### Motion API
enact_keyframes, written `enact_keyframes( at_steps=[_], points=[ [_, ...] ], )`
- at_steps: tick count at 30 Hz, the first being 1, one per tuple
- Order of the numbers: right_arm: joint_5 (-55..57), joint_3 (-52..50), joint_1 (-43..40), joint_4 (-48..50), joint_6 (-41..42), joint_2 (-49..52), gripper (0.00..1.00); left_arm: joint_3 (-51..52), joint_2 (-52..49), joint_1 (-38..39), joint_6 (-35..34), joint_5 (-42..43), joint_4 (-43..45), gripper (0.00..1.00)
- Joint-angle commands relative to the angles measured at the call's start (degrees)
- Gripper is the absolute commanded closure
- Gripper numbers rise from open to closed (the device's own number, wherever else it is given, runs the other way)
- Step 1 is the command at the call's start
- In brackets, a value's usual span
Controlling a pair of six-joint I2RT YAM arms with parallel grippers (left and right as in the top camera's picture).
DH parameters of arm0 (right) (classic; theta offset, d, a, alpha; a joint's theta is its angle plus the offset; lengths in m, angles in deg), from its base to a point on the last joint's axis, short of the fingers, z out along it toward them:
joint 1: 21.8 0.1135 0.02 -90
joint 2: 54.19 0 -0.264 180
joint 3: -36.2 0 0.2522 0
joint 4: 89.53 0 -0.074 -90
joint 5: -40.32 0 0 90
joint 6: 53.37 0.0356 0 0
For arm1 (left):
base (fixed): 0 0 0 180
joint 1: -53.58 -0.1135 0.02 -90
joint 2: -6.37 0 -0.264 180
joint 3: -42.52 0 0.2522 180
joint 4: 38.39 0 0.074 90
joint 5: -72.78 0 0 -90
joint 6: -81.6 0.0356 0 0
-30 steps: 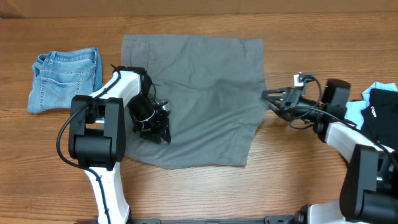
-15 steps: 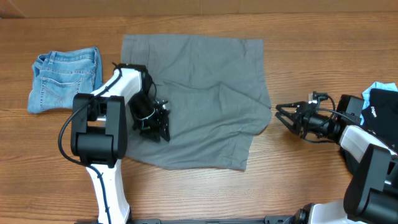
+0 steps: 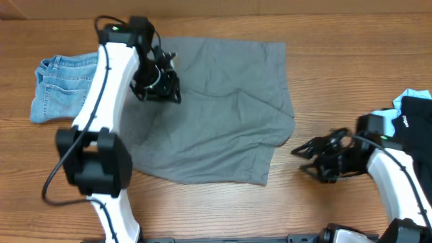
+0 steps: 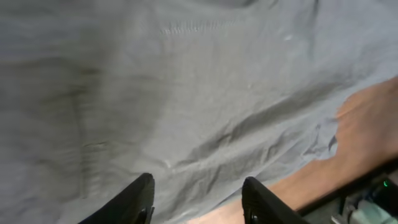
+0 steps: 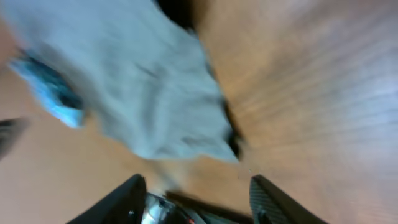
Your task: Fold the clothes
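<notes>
Jaws part-open, empty: left gripper (image 3: 158, 84) above shorts (image 3: 216, 108), upper-left corner; right gripper (image 3: 300, 158) over bare table (image 3: 337, 81), near right hem. Shorts flat mid-table, creased. Risk: top-layer-only pinch drags cloth, skews fold.

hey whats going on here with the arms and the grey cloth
Two robot arms are working on folding a pair of grey shorts that lie spread on the wooden table. The left fingers hover over the shorts' upper left part, apart and empty. The right fingers are off the cloth, over bare table to its right, also apart and empty. Neither arm grips the fabric at this moment.
</notes>
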Motion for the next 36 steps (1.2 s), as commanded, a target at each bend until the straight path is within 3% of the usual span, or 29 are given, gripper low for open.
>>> enact_keyframes(
  at_steps=[1,9,19,21,22,24,25,33,36],
  points=[
    [7.2,-1.9,7.9,-0.6,0.9,-0.3,0.42,-2.0,5.1,-0.1,-4.6,-6.4,-0.3,0.46],
    [9.3,-9.0,20.8,12.2,11.0,0.2,0.46,-2.0,7.0,-2.8,-7.3,-7.1,-3.5,0.47],
    [5.5,-10.0,26.4,24.1,10.8,9.6,0.47,-2.0,7.0,-8.3,-7.2,-7.0,-5.4,0.47],
    [4.2,-9.8,26.4,25.1,10.6,11.7,0.60,-2.0,7.0,-8.7,-7.2,-7.0,-5.4,0.47],
    [3.9,-9.7,26.3,25.2,10.6,12.3,0.73,-2.0,7.0,-8.9,-7.2,-7.0,-5.5,0.47],
    [4.0,-9.2,26.2,24.2,10.1,12.5,0.93,-2.0,7.0,-9.0,-6.8,-7.5,-5.7,0.47],
    [4.5,-8.6,26.1,22.8,9.5,12.2,0.96,-2.0,7.0,-9.0,-6.8,-7.9,-6.0,0.47],
    [23.4,1.6,24.3,-4.8,8.4,6.7,0.96,-2.0,7.0,-9.0,-5.5,-8.6,-8.3,0.48],
    [25.4,3.1,24.3,-9.8,9.4,4.5,0.96,-2.0,7.0,-9.0,-5.5,-8.5,-8.2,0.47]
  ],
)
